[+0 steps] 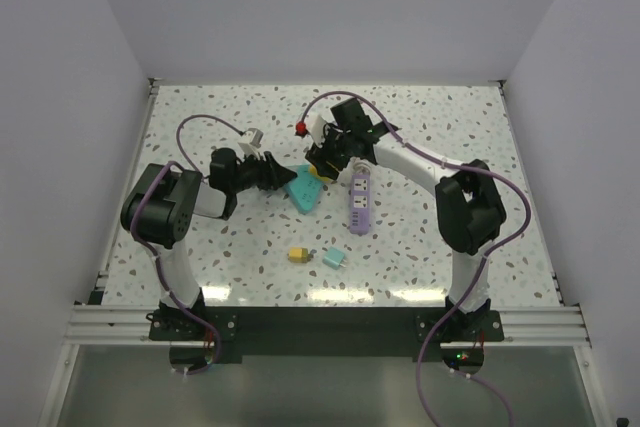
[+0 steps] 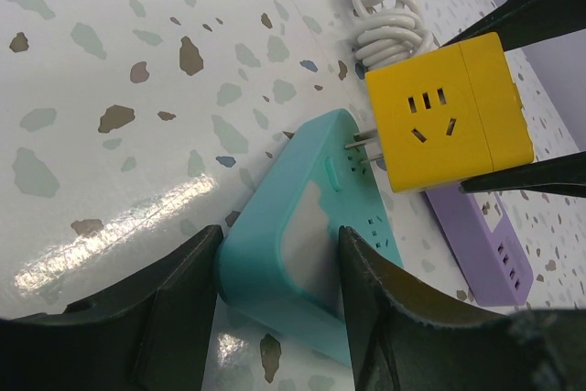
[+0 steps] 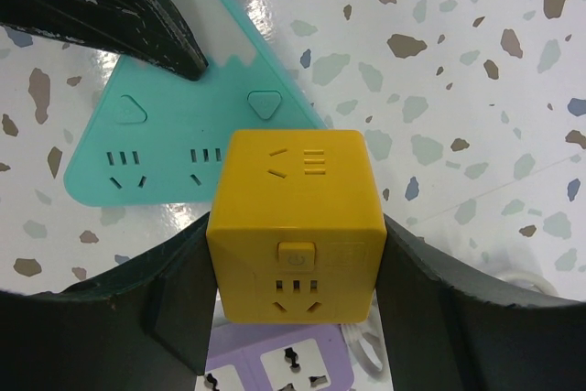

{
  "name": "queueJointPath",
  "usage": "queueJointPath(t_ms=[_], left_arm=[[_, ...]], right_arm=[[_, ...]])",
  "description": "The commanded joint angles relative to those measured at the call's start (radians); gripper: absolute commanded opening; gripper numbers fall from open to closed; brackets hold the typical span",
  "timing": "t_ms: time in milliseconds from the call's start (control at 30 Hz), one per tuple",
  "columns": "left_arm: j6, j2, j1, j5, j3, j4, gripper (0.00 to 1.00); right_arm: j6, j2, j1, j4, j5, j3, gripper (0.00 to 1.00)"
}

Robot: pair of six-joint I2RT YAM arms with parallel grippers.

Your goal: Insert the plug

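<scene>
Near the middle of the speckled table [image 1: 200, 117], two robot arms meet over a teal triangular power strip [image 2: 302, 226]. The left gripper [image 2: 279, 272] is about half open, gripping the strip's near corner, bracing it against the tabletop. The right gripper [image 3: 298, 309] clamps a yellow cube plug [image 3: 298, 217] by its two side faces and holds it against the strip's upper face.

In the left wrist view, the cube's two metal prongs [image 2: 362, 148] reach the slots of one socket. Their tips seem to be at or just inside the openings, while the shafts are bare and a gap shows between cube and strip.

By that evidence the grasping and aligning look done and the push home is left: the plug appears not yet seated.

A purple power strip [image 1: 359, 202] lies just beside the pair, and a coiled white cable [image 2: 385, 16] lies beyond.
</scene>
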Motion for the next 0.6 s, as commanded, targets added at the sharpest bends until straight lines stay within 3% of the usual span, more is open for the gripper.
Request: queueJointPath(t_ms=[0, 567], left_arm=[[0.104, 0.016, -0.009, 0.011, 0.001, -0.072, 0.0], [0.112, 0.021, -0.009, 0.013, 0.012, -0.076, 0.0]], right_arm=[[-0.009, -0.003, -0.002, -0.027, -0.032, 0.027, 0.0], [0.002, -0.012, -0.002, -0.05, -0.053, 0.011, 0.0]])
